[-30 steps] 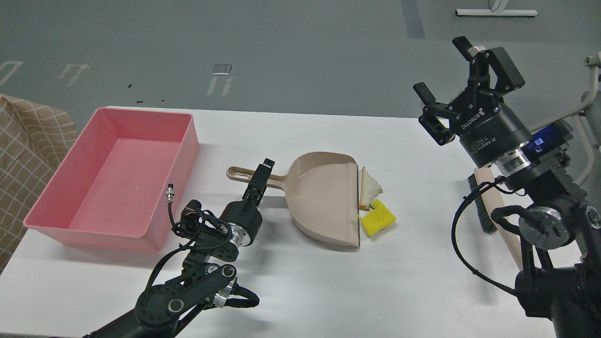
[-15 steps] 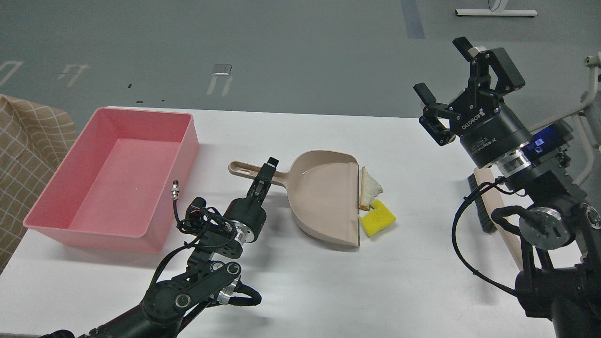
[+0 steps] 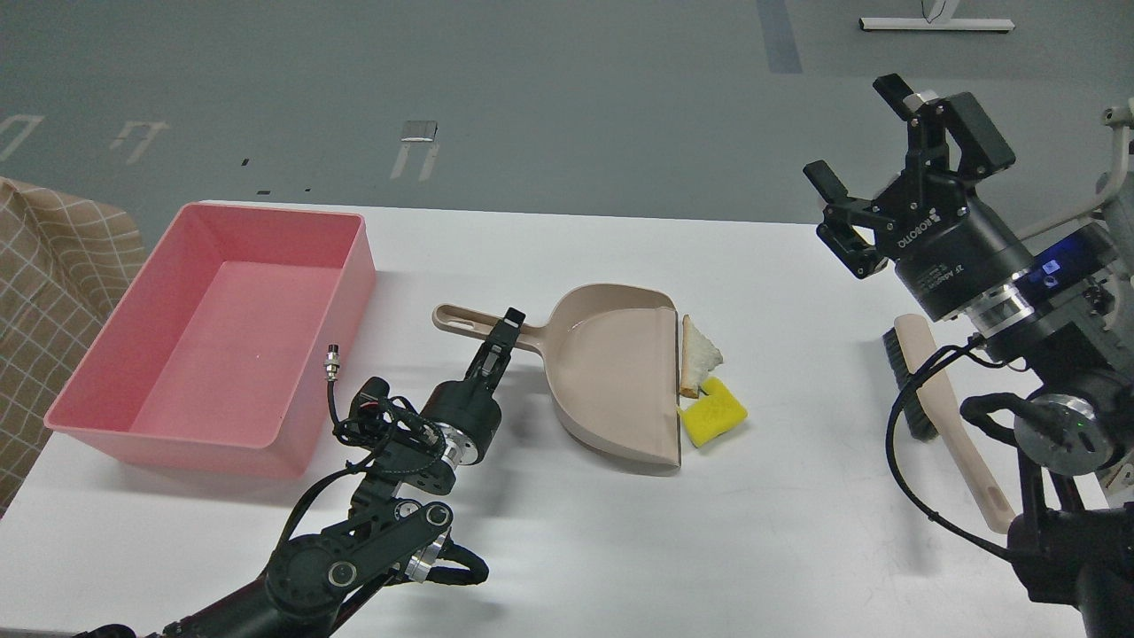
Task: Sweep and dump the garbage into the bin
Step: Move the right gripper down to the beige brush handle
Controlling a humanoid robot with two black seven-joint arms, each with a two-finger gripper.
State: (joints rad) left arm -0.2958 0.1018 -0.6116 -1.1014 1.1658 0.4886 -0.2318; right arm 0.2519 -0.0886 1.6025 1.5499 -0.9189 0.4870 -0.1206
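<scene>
The bread wedge point(image 3: 699, 354) and the yellow spongy chunk point(image 3: 711, 414) lie on the white table, touching the open lip of the beige dustpan point(image 3: 611, 372). My left gripper point(image 3: 500, 341) is seen edge-on, closed around the dustpan's handle point(image 3: 469, 323). The pink bin point(image 3: 213, 337) stands empty at the left of the table. My right gripper point(image 3: 864, 146) is open and empty, raised above the table's right side, well clear of the scraps.
A beige hand brush with dark bristles point(image 3: 943, 403) lies on the table under my right arm. A checked cloth point(image 3: 44, 283) shows at the left edge. The table's front edge point(image 3: 620, 620) is near the bottom.
My right arm moved right, uncovering more of the brush. My left gripper edged right, and the dustpan's handle end shifted slightly with it.
</scene>
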